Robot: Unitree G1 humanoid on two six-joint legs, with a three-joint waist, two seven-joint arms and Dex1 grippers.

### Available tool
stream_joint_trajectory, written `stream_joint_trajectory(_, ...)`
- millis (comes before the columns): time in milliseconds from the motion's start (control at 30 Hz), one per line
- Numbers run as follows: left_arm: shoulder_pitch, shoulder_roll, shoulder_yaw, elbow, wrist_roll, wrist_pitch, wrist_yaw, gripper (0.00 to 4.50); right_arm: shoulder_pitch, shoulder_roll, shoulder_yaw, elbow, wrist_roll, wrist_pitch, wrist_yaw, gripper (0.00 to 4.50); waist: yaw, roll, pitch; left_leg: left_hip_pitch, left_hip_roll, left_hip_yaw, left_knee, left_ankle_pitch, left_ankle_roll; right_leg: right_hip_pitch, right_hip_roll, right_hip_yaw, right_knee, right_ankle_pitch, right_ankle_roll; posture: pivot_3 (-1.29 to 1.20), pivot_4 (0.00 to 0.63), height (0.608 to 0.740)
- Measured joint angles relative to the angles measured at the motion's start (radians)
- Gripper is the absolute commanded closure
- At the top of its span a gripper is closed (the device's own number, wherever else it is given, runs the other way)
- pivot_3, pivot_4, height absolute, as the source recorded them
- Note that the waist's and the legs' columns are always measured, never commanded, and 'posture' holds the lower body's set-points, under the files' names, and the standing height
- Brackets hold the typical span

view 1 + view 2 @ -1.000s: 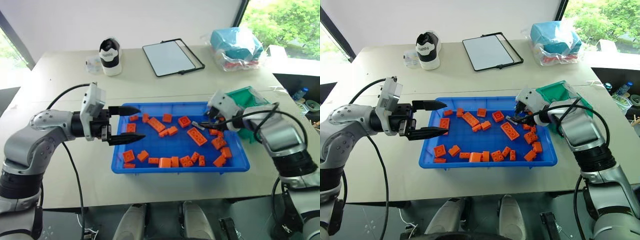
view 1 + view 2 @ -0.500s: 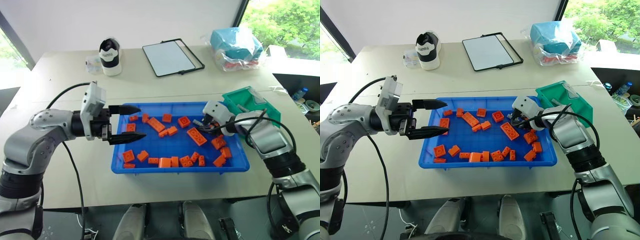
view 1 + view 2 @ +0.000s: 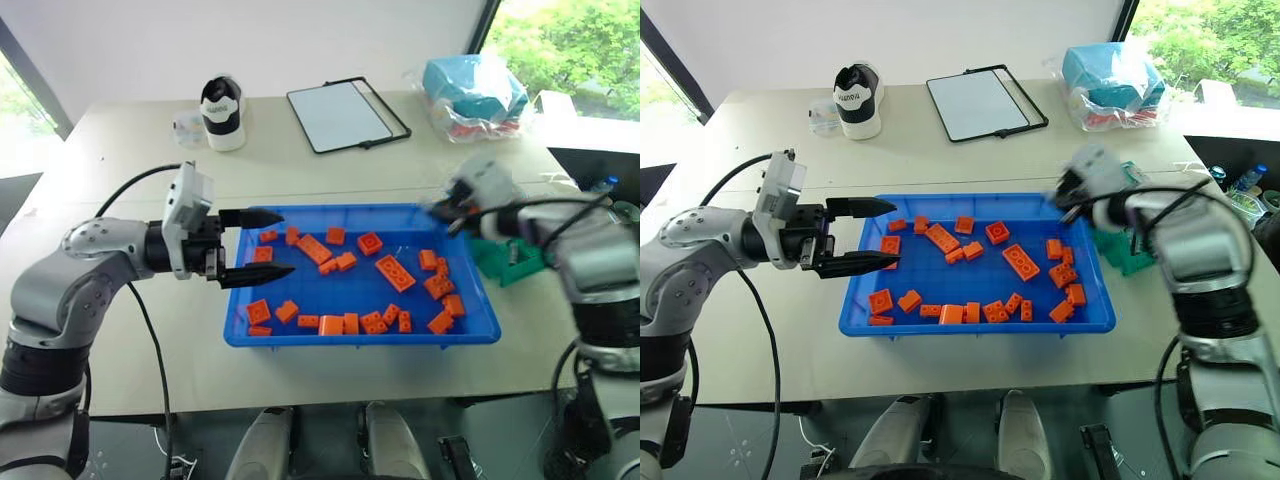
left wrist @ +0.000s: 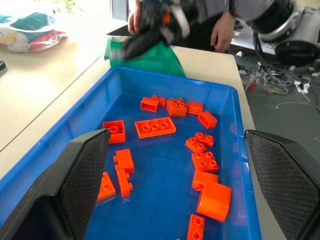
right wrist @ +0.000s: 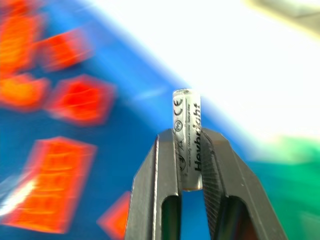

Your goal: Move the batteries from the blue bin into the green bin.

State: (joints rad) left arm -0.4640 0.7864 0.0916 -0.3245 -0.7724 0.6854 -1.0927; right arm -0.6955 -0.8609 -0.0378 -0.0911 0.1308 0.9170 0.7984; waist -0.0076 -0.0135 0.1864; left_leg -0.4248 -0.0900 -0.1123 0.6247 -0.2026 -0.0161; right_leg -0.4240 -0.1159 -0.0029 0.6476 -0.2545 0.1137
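Observation:
A silvery battery (image 5: 186, 107) stands upright between the fingers of my right gripper (image 5: 187, 137), which is shut on it. This gripper (image 3: 440, 210) hangs blurred above the far right corner of the blue bin (image 3: 360, 341), close to the green bin (image 3: 510, 262), which my right arm partly hides. My left gripper (image 3: 272, 244) is open and level over the blue bin's left rim, pointing right, with nothing between its fingers. In the left wrist view the green bin (image 4: 150, 55) stands just past the blue bin's (image 4: 227, 92) far end.
Several orange bricks (image 3: 395, 272) lie scattered in the blue bin. At the back of the table are a cap (image 3: 221, 112), a white tablet (image 3: 345, 115) and a plastic-wrapped light-blue bundle (image 3: 475, 92). A person's hand (image 4: 220, 35) is beyond the green bin.
My right gripper has shut on a battery down in the blue bin and lifted it up and to the right, toward the green bin. The left gripper stayed where it was.

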Motion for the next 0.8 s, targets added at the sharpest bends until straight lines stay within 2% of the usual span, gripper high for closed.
stream_joint_trajectory(100,0.0,-0.005,-0.001,0.001,0.0,0.0,0.0,0.0,0.019,-0.053,-0.038,0.027,-0.007,0.0,-0.021,4.47,-0.004,0.0,0.0,0.0,0.0,0.001,0.0,0.0,0.0,0.0,0.0,0.0,0.0,0.0,0.0,0.0,0.15,0.731)
stream_joint_trajectory(300,-0.02,-0.013,-0.013,0.021,0.004,-0.004,-0.018,0.0,0.092,-0.061,-0.005,0.094,-0.046,-0.054,-0.07,1.49,-0.01,0.001,0.0,0.0,0.001,0.002,0.0,0.0,0.0,-0.001,0.0,0.0,0.0,0.0,0.0,0.0,0.15,0.731)
stream_joint_trajectory(400,-0.031,-0.012,-0.019,0.046,0.009,-0.006,-0.03,0.0,0.093,-0.061,-0.002,0.088,-0.056,-0.114,-0.093,1.49,-0.007,0.001,0.0,0.0,0.001,0.002,0.0,0.0,0.0,-0.001,0.0,0.0,0.0,0.0,0.0,0.0,0.15,0.731)
stream_joint_trajectory(500,-0.046,-0.004,-0.021,0.065,0.013,-0.005,-0.045,0.0,0.153,-0.049,-0.071,-0.039,0.017,-0.111,-0.064,1.49,-0.004,0.001,0.001,0.0,0.001,0.001,0.0,0.0,0.001,-0.001,0.0,0.0,0.0,0.0,0.0,0.0,0.15,0.731)
stream_joint_trajectory(667,-0.062,0.017,-0.007,0.074,0.006,0.005,-0.056,0.0,0.368,-0.023,-0.227,-0.338,0.241,-0.024,0.056,1.49,0.0,0.001,0.001,-0.001,0.0,0.0,0.002,-0.001,0.002,0.0,0.0,0.0,0.0,0.0,0.0,0.0,0.15,0.731)
stream_joint_trajectory(800,-0.062,0.029,0.003,0.082,0.0,0.007,-0.063,0.0,0.589,-0.064,-0.408,-0.432,0.364,0.016,0.179,1.49,0.01,0.001,0.001,-0.001,0.0,0.001,0.005,-0.003,0.005,0.003,0.0,0.0,0.0,0.0,0.0,0.0,0.15,0.731)
